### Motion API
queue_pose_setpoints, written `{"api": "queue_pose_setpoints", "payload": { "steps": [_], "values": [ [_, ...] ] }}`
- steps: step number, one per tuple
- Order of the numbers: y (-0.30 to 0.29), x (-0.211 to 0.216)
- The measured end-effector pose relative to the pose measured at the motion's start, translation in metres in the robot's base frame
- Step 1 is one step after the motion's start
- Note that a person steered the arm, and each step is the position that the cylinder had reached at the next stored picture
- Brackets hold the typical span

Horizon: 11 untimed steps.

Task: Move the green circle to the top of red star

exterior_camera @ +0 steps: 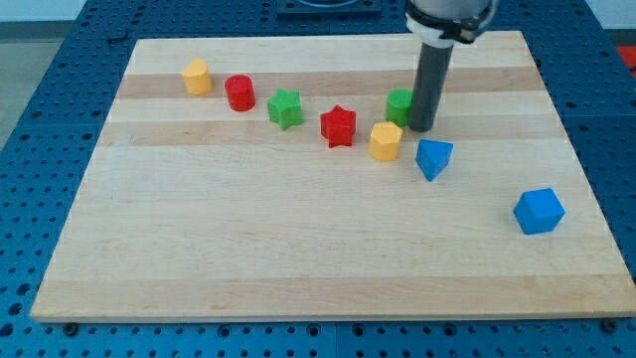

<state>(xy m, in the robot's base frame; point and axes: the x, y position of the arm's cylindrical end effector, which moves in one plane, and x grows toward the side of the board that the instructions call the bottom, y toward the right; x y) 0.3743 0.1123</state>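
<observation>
The green circle (399, 105) sits right of the board's middle, near the view's top. My tip (421, 128) stands right against its right side and hides part of it. The red star (338, 125) lies to the left of the green circle and a little lower, about one block's width away. A yellow hexagon block (386, 141) sits between them, just below the green circle.
A blue block (433, 158) lies just below my tip. A blue cube (539, 211) sits at the right. A green star (285, 108), a red cylinder (239, 92) and a yellow block (197, 76) run toward the top left of the wooden board (298, 249).
</observation>
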Motion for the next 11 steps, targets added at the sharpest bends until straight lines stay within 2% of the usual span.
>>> {"api": "queue_pose_setpoints", "payload": {
  "steps": [1, 3, 4, 6, 8, 11],
  "values": [
    [0.007, -0.007],
    [0.011, -0.057],
    [0.007, -0.057],
    [0.048, -0.057],
    [0.024, -0.035],
    [-0.063, -0.026]
  ]
}}
